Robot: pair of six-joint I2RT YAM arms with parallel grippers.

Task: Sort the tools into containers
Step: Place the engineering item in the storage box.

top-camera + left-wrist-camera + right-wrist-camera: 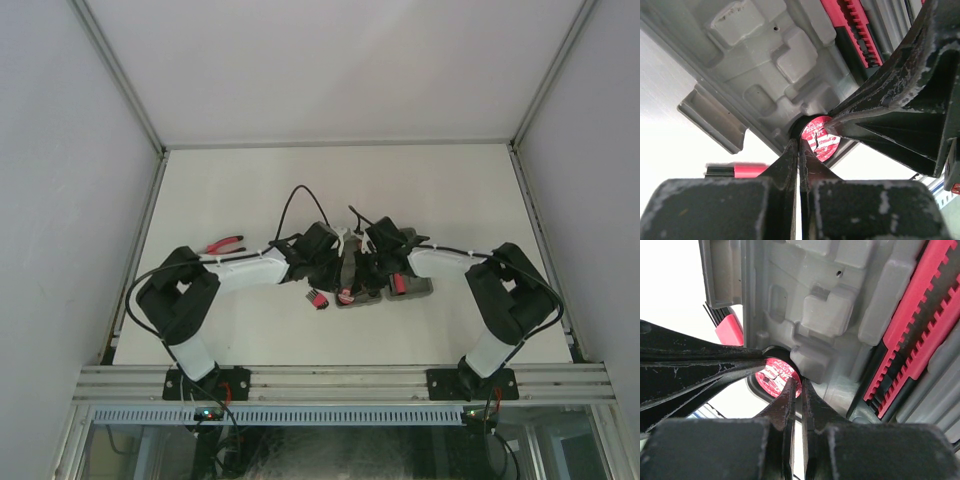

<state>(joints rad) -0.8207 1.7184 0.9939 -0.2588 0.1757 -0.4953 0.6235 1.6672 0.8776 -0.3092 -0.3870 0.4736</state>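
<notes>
Left end effector (799, 151) closed at red disc (823, 138).

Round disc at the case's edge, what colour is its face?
The disc is red with white lettering; best seen in the left wrist view.

Under your left pincer (338, 284) and right pincer (358, 282) lies a matte cream tabletop (440, 190), spreading well beyond them on every side. Plain pale walls (60, 150) close in to their left, to their right and far behind them, joined by aluminium posts (118, 75). Nearer to you than the pincers runs an aluminium rail (340, 378). The light is soft and even.
</notes>
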